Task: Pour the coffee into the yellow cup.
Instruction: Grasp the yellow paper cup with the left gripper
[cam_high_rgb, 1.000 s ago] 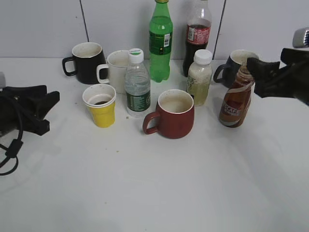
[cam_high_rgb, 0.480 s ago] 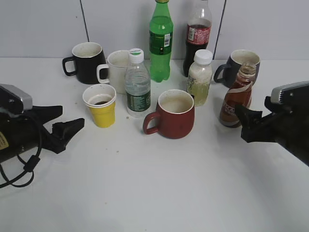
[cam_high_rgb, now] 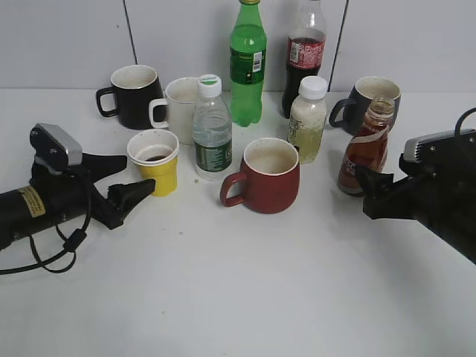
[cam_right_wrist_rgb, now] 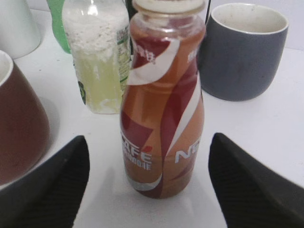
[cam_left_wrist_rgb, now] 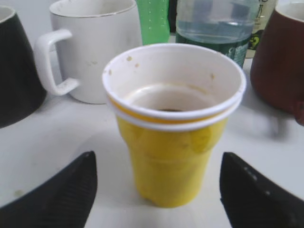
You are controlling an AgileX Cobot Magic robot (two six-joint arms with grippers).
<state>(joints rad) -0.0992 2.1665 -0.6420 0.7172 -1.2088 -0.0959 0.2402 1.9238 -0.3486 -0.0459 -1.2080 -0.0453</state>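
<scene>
The yellow cup (cam_high_rgb: 153, 162) stands upright left of centre, with a little dark liquid at its bottom. In the left wrist view the yellow cup (cam_left_wrist_rgb: 173, 123) sits just ahead of my open left gripper (cam_left_wrist_rgb: 154, 190). My left gripper (cam_high_rgb: 123, 186) lies low on the table just left of the cup, not touching it. The coffee bottle (cam_high_rgb: 364, 149) stands upright and uncapped at the right. In the right wrist view the coffee bottle (cam_right_wrist_rgb: 163, 99) stands just ahead of my open right gripper (cam_right_wrist_rgb: 149, 183). My right gripper (cam_high_rgb: 368, 192) is just in front of the bottle.
A dark red mug (cam_high_rgb: 264, 176) stands at centre, a water bottle (cam_high_rgb: 212, 130) and a white mug (cam_high_rgb: 178, 109) behind the cup. A black mug (cam_high_rgb: 132, 95), green bottle (cam_high_rgb: 248, 63), cola bottle (cam_high_rgb: 305, 56), pale white-capped bottle (cam_high_rgb: 307, 119) and grey mug (cam_high_rgb: 370, 100) line the back.
My left gripper has moved right up to the yellow cup. My right gripper dropped low and now sits open just in front of the coffee bottle.
</scene>
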